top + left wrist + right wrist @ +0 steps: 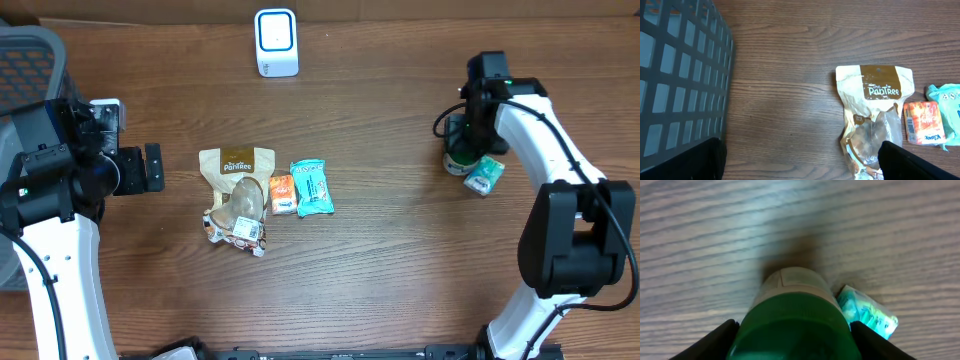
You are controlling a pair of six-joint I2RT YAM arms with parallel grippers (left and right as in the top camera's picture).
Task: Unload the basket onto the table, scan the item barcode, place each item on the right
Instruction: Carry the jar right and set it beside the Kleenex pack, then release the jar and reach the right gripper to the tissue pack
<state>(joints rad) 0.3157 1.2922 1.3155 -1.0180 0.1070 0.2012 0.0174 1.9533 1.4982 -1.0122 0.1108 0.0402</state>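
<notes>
On table [400, 270]: "Pantree" pouch [237, 170] | left claw [152, 168] released | right claw [795, 335] astride bottle [795, 305], grip unclear

The table [400, 270] is finished in brown wood grain with a matt surface. The basket [680, 75] is moulded as a dark, matt plastic lattice. The Pantree pouch [875, 100] is made of kraft-look paper above clear glossy film. The orange packet [923, 122] and teal packet [311, 188] are wrapped in shiny, crinkled film. The green bottle [795, 325] is formed of smooth plastic, the barcode scanner [276, 42] of glossy white plastic.

Dark wood-grain table [400, 280], evenly lit
</notes>
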